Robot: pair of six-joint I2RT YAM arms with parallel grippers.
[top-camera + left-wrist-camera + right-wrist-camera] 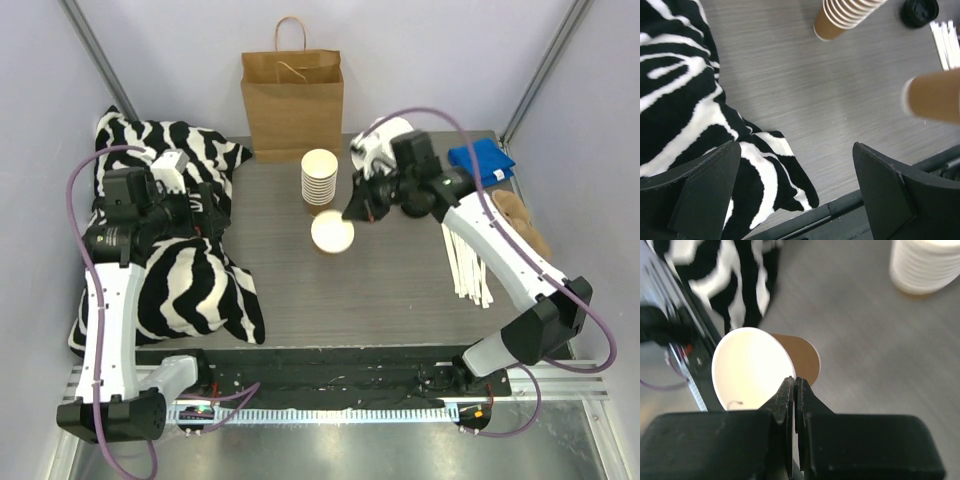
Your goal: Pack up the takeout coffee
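The takeout coffee cup (332, 232) is a small kraft-brown paper cup with a cream rim, near the table's middle, open with no lid on it. My right gripper (353, 211) is shut on its rim; in the right wrist view the fingers (794, 382) pinch the cup wall (750, 367). The cup hangs well clear of the table. The cup (935, 95) and a black lid (919, 11) lying apart on the table show in the left wrist view. My left gripper (213, 215) is open and empty (795, 185) over the zebra cloth's edge.
A brown paper bag (292, 100) stands at the back. A stack of lidless cups (320, 178) is just behind the held cup. A zebra cloth (190, 270) covers the left. A blue cloth (482, 160), a pulp carrier (520, 220) and white sticks (468, 262) lie at the right.
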